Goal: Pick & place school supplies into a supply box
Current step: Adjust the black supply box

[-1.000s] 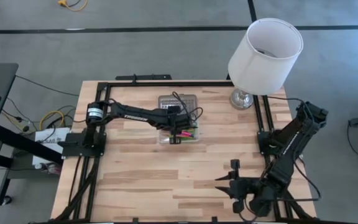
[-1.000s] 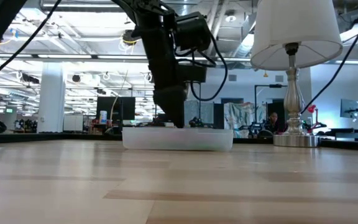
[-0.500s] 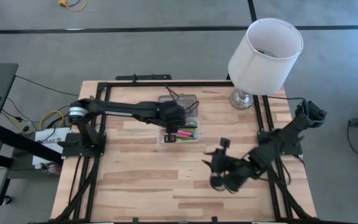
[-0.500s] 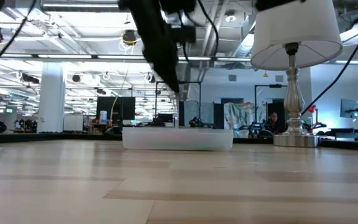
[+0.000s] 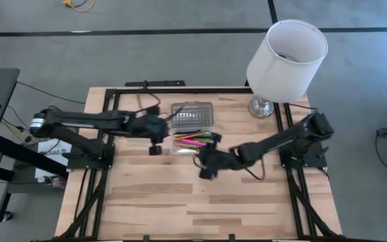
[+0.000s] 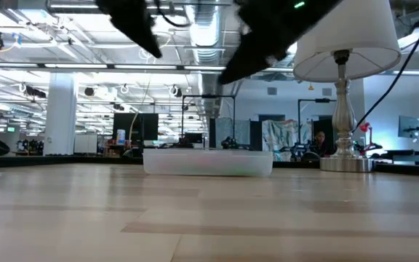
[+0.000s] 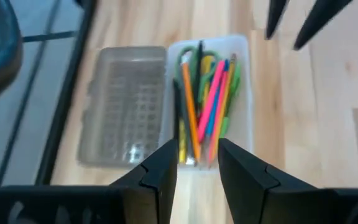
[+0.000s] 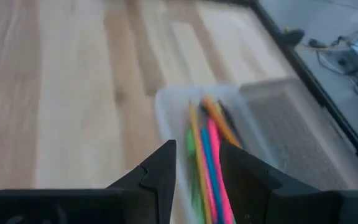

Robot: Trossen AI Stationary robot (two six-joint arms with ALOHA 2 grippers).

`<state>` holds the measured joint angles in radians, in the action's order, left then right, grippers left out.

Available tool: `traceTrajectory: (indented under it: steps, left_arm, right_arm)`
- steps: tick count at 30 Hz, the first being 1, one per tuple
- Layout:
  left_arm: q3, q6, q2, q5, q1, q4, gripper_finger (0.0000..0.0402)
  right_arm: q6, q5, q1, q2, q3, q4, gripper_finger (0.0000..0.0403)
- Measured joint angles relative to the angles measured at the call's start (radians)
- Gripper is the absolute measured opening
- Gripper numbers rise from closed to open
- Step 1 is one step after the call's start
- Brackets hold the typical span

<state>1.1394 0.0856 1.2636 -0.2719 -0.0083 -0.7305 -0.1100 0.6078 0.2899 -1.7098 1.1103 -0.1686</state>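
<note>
The supply box (image 5: 194, 142) is a clear tray near the table's far middle, its ribbed grey lid (image 5: 192, 115) lying open flat on the far side. Several coloured pens, pencils and highlighters (image 7: 207, 106) lie inside, with something green at one end. They show again in the right wrist view as supplies (image 8: 207, 160). My left gripper (image 5: 154, 140) hangs open above the table just left of the box. My right gripper (image 5: 206, 163) hovers open at the box's near right corner. In the low view both stand high above the box (image 6: 208, 161). Neither holds anything.
A white-shaded lamp (image 5: 287, 54) stands on its silver base (image 5: 263, 106) at the far right corner, close to the right arm. The black frame rails (image 5: 106, 168) run along both table sides. Bare wood lies over the near half (image 5: 180, 202).
My left gripper has risen out of the box and drawn back toward the table's left, now beside the box. My right arm has swung from the near right corner up across the table toward the box. The box has stayed in place.
</note>
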Motion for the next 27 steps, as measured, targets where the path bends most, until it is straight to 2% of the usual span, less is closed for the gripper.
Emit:
traceTrajectory:
  steps: [7,14,19,27]
  left_arm:
    - [-0.229,-0.104,-0.273,-0.118,-0.07,0.052,0.0112]
    - [-0.351,-0.178,-0.463,-0.179,-0.149,0.047,0.0112]
    - [-0.375,-0.207,-0.525,-0.217,-0.197,0.05,0.0112]
    - [-0.377,-0.217,-0.531,-0.28,-0.248,0.052,0.0112]
  right_arm:
    - [0.025,-0.123,-0.172,-0.103,0.001,0.215,0.0118]
    - [-0.033,-0.147,-0.263,-0.225,0.005,0.359,0.0118]
    - [-0.069,-0.165,-0.287,-0.277,0.003,0.405,0.0118]
    - [-0.101,-0.165,-0.286,-0.276,0.003,0.412,0.0118]
